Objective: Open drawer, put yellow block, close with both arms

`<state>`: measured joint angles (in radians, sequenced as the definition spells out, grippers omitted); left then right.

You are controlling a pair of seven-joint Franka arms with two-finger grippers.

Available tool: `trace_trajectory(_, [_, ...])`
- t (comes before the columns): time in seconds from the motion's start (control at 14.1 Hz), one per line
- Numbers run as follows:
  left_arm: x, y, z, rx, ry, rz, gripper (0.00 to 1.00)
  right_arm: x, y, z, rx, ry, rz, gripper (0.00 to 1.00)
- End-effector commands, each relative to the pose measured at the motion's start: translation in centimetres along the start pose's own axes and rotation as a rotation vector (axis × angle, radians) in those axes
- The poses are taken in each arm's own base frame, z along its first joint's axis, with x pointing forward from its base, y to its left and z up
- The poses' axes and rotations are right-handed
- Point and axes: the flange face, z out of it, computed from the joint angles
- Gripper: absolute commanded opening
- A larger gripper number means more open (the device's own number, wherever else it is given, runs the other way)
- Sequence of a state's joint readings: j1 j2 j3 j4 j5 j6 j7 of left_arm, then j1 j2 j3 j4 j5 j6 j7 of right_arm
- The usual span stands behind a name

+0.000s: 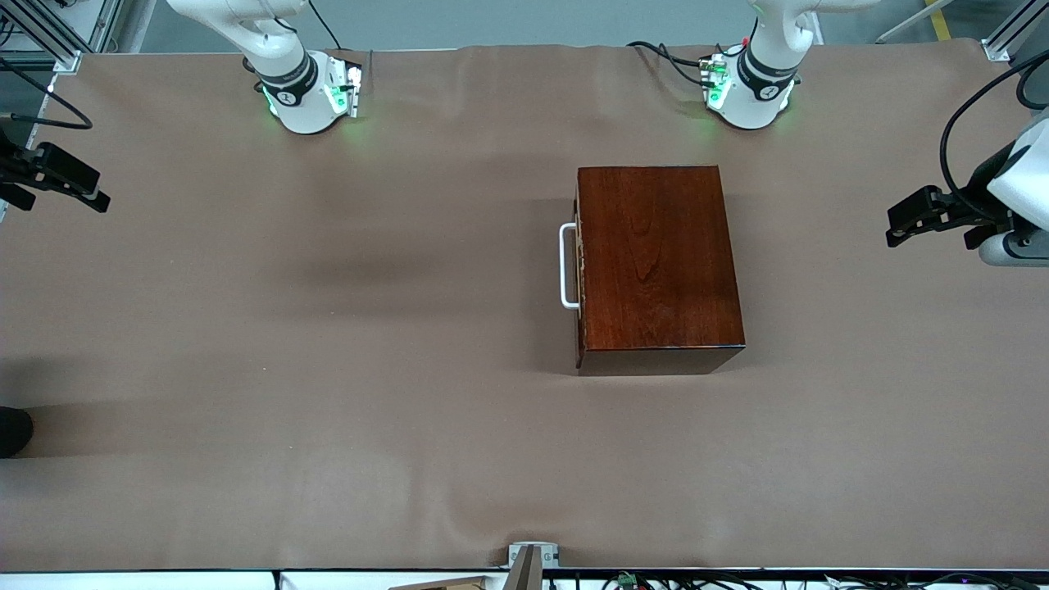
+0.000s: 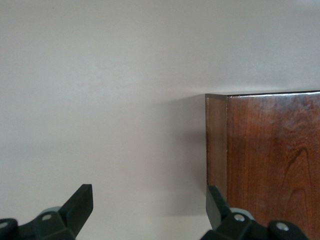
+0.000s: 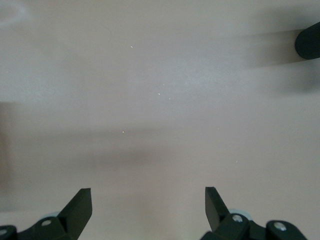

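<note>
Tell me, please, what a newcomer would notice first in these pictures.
The dark box stands on the brown table, toward the left arm's end, its drawer shut and the white handle facing the right arm's end. The left tool and the right tool wait open at the table's two ends.

We see both arms cut off at the front view's edges. The drawer [image 1: 578, 260] shows only its front edge and white handle [image 1: 567, 266]; its inside stays hidden within the box [image 1: 658, 260].

Robotics lab: brown-covered table [image 1: 328, 369], aluminium frame rails [image 1: 49, 33], loose cables [image 1: 664, 57].
</note>
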<state>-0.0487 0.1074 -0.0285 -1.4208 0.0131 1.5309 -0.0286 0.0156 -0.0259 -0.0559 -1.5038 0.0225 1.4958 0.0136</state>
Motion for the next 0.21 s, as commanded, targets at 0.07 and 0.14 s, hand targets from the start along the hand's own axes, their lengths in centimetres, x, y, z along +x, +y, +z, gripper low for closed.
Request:
trace_trajectory(0.07, [-0.73, 0.26, -0.25, -0.017, 0.001, 0.003, 1.0, -0.29, 0.12, -0.5, 0.002, 0.007, 0.012, 1.0])
trace_trajectory(0.14, [-0.73, 0.26, -0.25, -0.017, 0.001, 0.001, 1.0, -0.29, 0.12, -0.5, 0.002, 0.007, 0.012, 1.0])
